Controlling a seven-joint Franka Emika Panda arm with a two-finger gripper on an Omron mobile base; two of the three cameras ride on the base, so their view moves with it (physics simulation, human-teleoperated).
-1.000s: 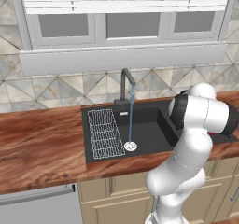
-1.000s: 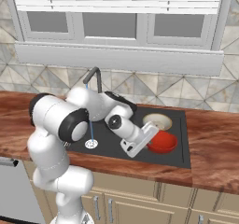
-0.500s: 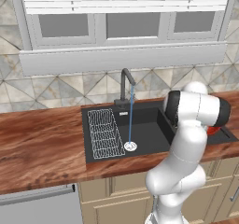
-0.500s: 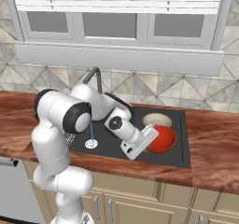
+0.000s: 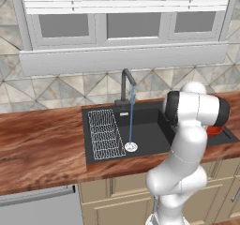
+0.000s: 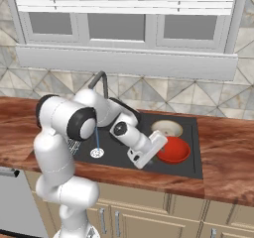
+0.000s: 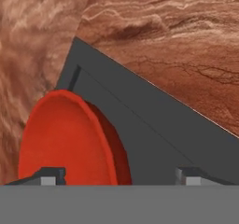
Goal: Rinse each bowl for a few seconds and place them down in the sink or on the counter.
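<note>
- Glossy solid red round bowl (image 6: pixel 173 149) lying on the flat black drainboard to the right of the recessed basin.
- Pale beige round bowl with a tan rim (image 6: pixel 166 128) just beside it, at the red bowl's 12 o'clock, also on the drainboard.
- Two-finger gripper (image 6: pixel 148 158) lowered over the drainboard at the red bowl's 9 o'clock, fingers spread wide, grasping nothing; fingertips (image 7: pixel 51 174) straddling the red rim in the hand view.
- Thin stream of water (image 5: pixel 131 116) falling from the tall dark faucet (image 5: pixel 126 85) onto the round silver drain (image 5: pixel 131 147).
- White wire rack (image 5: pixel 105 134) at the drain's 9 o'clock.
- Reddish-brown polished wood-grain counter (image 5: pixel 40 149) surrounding the sink.
</note>
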